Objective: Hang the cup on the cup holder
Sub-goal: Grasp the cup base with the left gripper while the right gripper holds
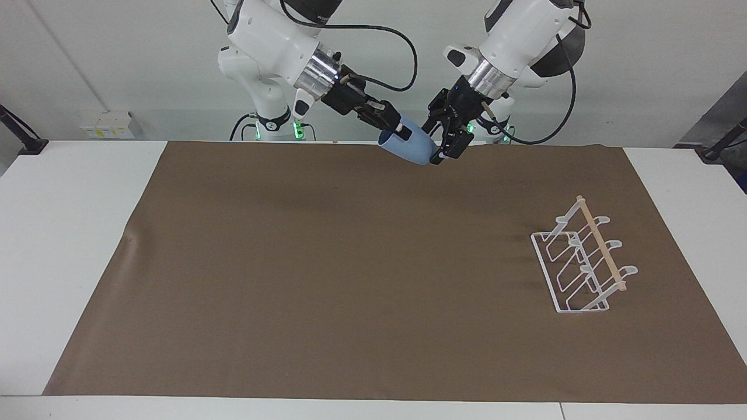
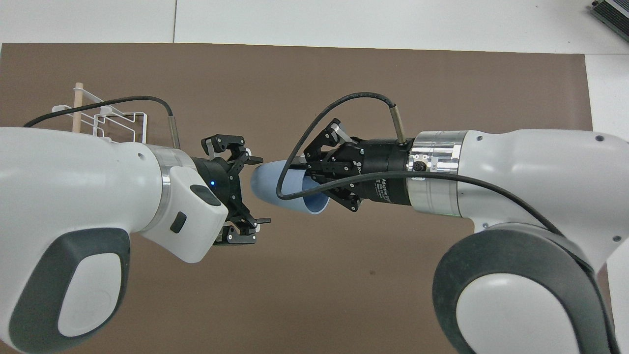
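Observation:
The light-blue cup (image 1: 413, 149) (image 2: 269, 186) hangs tilted in the air over the middle of the mat. My right gripper (image 1: 399, 128) (image 2: 310, 178) is shut on its rim, with one finger inside the mouth. The cup's closed end points at my left gripper (image 1: 442, 150) (image 2: 259, 191), which is open. That end sits at or just between the left fingertips; I cannot tell if they touch it. The white wire cup holder (image 1: 583, 265) (image 2: 114, 119) with its wooden rod stands on the mat toward the left arm's end, partly hidden by the left arm in the overhead view.
A brown mat (image 1: 303, 274) (image 2: 344, 64) covers most of the white table (image 1: 64, 233). A grey device's corner (image 2: 614, 12) shows at the table's farthest corner, on the right arm's end.

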